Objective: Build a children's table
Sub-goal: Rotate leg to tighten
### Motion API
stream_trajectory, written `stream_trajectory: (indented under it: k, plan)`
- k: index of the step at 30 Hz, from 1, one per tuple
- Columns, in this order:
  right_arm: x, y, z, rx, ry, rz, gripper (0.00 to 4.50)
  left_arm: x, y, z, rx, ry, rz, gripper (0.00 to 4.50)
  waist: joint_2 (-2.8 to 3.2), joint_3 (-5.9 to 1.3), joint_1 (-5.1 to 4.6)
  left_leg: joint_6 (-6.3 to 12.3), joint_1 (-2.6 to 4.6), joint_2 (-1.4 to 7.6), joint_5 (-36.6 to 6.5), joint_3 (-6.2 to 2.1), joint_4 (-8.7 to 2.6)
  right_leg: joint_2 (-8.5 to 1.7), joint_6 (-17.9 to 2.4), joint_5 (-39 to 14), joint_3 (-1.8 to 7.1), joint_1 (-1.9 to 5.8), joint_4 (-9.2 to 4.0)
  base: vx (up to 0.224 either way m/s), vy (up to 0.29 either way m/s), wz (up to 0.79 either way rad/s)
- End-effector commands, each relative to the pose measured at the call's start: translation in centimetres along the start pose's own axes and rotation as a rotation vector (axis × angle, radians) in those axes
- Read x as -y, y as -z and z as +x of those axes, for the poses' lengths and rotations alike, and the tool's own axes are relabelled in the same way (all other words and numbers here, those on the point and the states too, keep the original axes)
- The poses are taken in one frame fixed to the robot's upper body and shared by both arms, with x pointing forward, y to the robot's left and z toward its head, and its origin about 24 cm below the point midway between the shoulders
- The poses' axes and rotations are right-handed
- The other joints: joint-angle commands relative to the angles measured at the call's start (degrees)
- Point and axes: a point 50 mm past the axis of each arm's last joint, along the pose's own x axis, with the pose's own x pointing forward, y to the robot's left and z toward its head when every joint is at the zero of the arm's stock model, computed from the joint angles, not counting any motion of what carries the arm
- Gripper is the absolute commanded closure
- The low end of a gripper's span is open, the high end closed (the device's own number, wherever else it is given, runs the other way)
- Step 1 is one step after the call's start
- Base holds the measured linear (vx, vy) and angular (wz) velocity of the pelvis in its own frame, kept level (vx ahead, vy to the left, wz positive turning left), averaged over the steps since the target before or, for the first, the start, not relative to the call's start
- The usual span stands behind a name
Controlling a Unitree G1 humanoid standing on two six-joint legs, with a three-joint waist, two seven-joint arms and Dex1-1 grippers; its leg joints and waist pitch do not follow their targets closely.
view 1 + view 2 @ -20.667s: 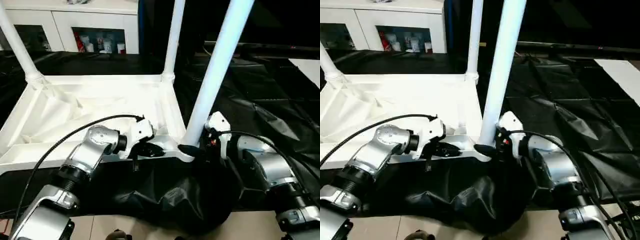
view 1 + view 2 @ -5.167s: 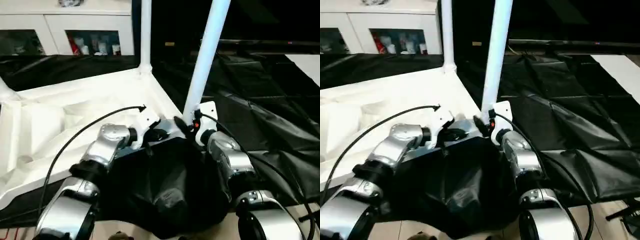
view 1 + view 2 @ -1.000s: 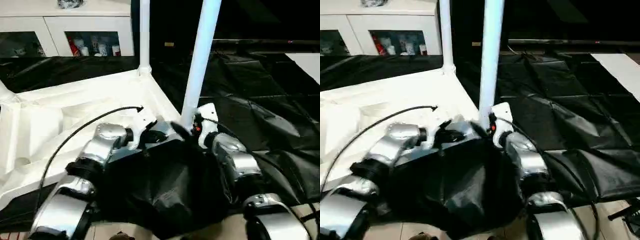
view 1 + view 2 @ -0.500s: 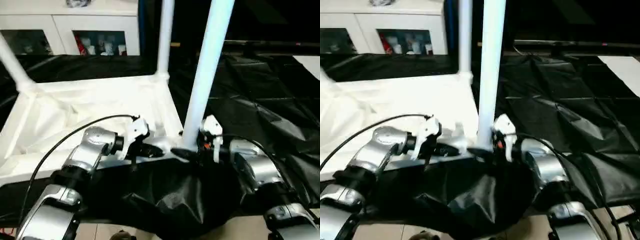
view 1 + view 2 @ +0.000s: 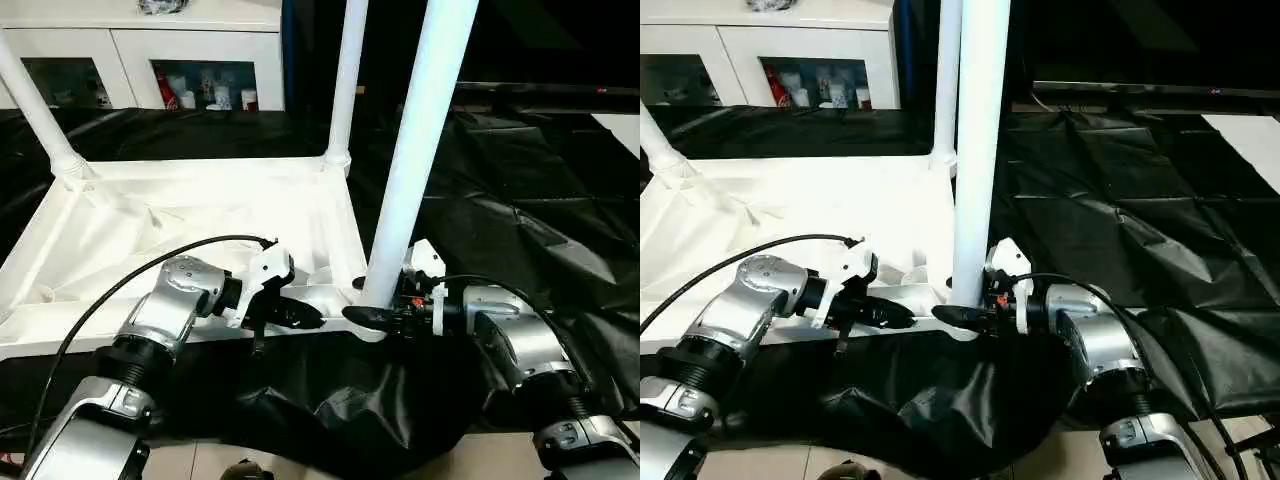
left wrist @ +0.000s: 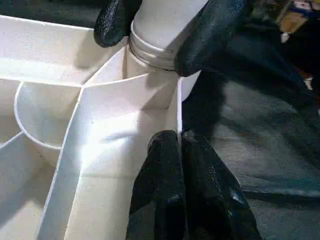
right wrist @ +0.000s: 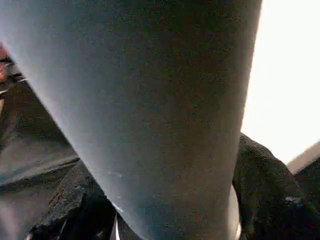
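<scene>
Leg (image 5: pixel 415 160) clasped by right end effector (image 5: pixel 372 316).

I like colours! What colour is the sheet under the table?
Black, a crinkly sheet, best seen in the left eye view.

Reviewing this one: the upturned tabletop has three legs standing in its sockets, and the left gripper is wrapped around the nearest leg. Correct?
Not quite. The right gripper is the one around the nearest leg, as the left eye view shows; the left gripper sits shut against the tabletop rim. Three legs standing in the sockets is correct.
</scene>
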Motion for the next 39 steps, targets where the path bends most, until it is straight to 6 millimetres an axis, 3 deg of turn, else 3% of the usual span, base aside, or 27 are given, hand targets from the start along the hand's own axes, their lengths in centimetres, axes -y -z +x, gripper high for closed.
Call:
stream_trajectory:
  k: [1, 4, 5, 7, 10, 11, 14, 17, 19, 23, 24, 27, 29, 35, 36, 39]
  plan:
    - [-0.7, 0.5, 2.0, -0.024, 0.006, 0.027, 1.81, 0.0, -2.1, 1.7, 0.062, 0.009, 0.055, 4.5, -0.3, -3.6, -0.28, 1.22, 0.75, 3.63, -15.3, -1.82, -4.04, -5.31, -8.7, -25.4, 3.46, 2.45, -5.32, 0.0, 0.0, 0.0]
    - [0.3, 0.6, 3.0, -0.008, 0.171, 0.073, 1.83, -0.9, -2.7, 2.3, 0.086, -0.107, 0.04, 4.5, -0.09, -3.37, -1.17, -0.04, 1.08, 3.39, -17.8, -2.25, -4.12, -5.43, -6.8, -31.4, 3.16, 2.17, -6.14, 0.0, 0.0, 0.0]
    - [0.9, 0.6, 3.8, 0.004, 0.29, 0.108, 1.83, -1.6, -3.2, 2.9, 0.091, -0.189, 0.037, 4.5, -0.03, -3.35, -1.49, -0.32, 1.17, 3.38, -18.7, -2.31, -4.11, -5.45, -6.4, -32.3, 3.11, 2.02, -6.29, 0.0, 0.0, 0.0]
    - [1.1, 0.4, 4.3, 0.025, 0.358, 0.14, 1.83, -2.0, -3.6, 3.3, 0.1, -0.243, 0.036, 4.5, 0.22, -3.32, -1.77, -0.69, 1.3, 3.32, -19.2, -2.37, -4.14, -5.4, -6.2, -32.6, 3.06, 1.84, -6.44, 0.0, 0.0, 0.0]
    - [1.5, 0.1, 5.8, 0.05, 0.501, 0.216, 1.83, -3.0, -4.6, 4.4, 0.114, -0.379, 0.026, 4.5, 0.16, -3.61, -1.94, -0.71, 1.33, 3.35, -19.1, -2.36, -4.18, -5.4, -6.5, -29.9, 3.15, 1.9, -6.32, 0.0, 0.0, 0.0]
    - [1.6, 0.0, 6.2, 0.047, 0.532, 0.226, 1.83, -3.2, -4.9, 4.8, 0.118, -0.418, 0.023, 4.5, 0.72, -3.74, -1.84, -0.66, 1.39, 3.3, -18.5, -2.29, -4.15, -5.29, -7.1, -27.6, 3.25, 1.95, -6.14, 0.0, 0.0, 0.0]
    - [1.3, -0.5, 7.2, 0.053, 0.556, 0.221, 1.83, -3.5, -5.5, 5.4, 0.141, -0.459, 0.013, 4.5, 0.5, -3.93, -1.65, 0.03, 1.06, 3.37, -16.7, -1.92, -4.09, -5.24, -8.8, -21.6, 3.5, 2.22, -5.57, 0.0, 0.0, 0.0]
    - [0.9, -1.0, 8.0, 0.068, 0.528, 0.174, 1.83, -3.4, -5.7, 5.7, 0.151, -0.449, 0.024, 4.5, 0.15, -4.13, -1.57, 0.65, 0.77, 3.25, -14.9, -1.77, -3.98, -5.21, -9.8, -18.3, 3.53, 2.58, -5.08, 0.0, 0.0, 0.0]
    - [0.8, -1.2, 8.2, 0.092, 0.496, 0.181, 1.28, -3.3, -5.8, 5.8, 0.161, -0.431, 0.037, 4.5, -0.07, -4.2, -1.41, 1.87, 0.56, 3.22, -12.9, -1.66, -3.88, -5.26, -10.4, -16.2, 3.57, 2.88, -4.78, 0.0, 0.0, 0.0]
    - [0.9, -1.5, 7.9, 0.12, 0.46, 0.185, 0.93, -2.9, -5.7, 5.6, 0.177, -0.368, 0.061, 4.5, 0.17, -4.18, -1.3, 2.77, 0.55, 3.34, -11.9, -1.63, -3.89, -5.28, -10.2, -17.2, 3.46, 2.9, -4.84, 0.0, 0.0, 0.0]
    - [1.1, -1.5, 7.5, 0.113, 0.443, 0.153, 0.67, -2.7, -5.4, 5.4, 0.182, -0.334, 0.067, 4.5, 0.12, -4.17, -1.34, 2.74, 0.56, 3.36, -12.0, -1.62, -3.91, -5.25, -10.2, -17.3, 3.46, 2.88, -4.88, 0.0, 0.0, 0.0]
    - [1.2, -1.6, 6.7, 0.11, 0.373, 0.099, 0.63, -2.3, -5.0, 4.9, 0.187, -0.272, 0.087, 4.5, 0.18, -4.21, -1.36, 2.82, 0.47, 3.48, -12.4, -1.63, -3.92, -5.23, -10.6, -16.5, 3.44, 2.98, -4.68, 0.0, 0.0, 0.0]
    - [0.8, -1.6, 5.8, 0.102, 0.246, 0.053, 0.63, -1.7, -4.5, 4.4, 0.194, -0.186, 0.102, 4.5, -0.2, -4.15, -1.26, 3.74, 0.22, 3.55, -11.7, -1.44, -3.86, -5.13, -10.7, -15.7, 3.43, 3.17, -4.51, 0.0, 0.0, 0.0]
    - [0.2, -1.1, 3.9, 0.055, 0.064, 0.005, 0.63, -1.0, -3.5, 3.3, 0.151, -0.093, 0.114, 4.5, 0.17, -4.07, -0.65, 4.01, 0.44, 3.93, -11.9, -1.41, -3.9, -5.12, -11.0, -16.7, 3.4, 3.01, -4.52, 0.0, 0.0, 0.0]
    - [0.1, -0.9, 3.4, 0.039, 0.024, -0.004, 0.63, -0.8, -3.3, 3.0, 0.139, -0.068, 0.115, 4.5, -0.56, -4.11, -0.68, 4.17, 0.37, 3.97, -11.6, -1.36, -3.9, -5.07, -10.8, -16.7, 3.39, 3.06, -4.47, 0.0, 0.0, 0.0]
    - [-0.1, -0.6, 2.4, 0.004, -0.049, -0.023, 0.63, -0.3, -2.6, 2.3, 0.108, -0.005, 0.107, 4.5, -0.13, -3.96, -0.26, 3.88, 0.4, 4.02, -11.9, -1.39, -3.9, -5.37, -10.5, -19.0, 3.5, 2.79, -4.58, 0.0, 0.0, 0.0]
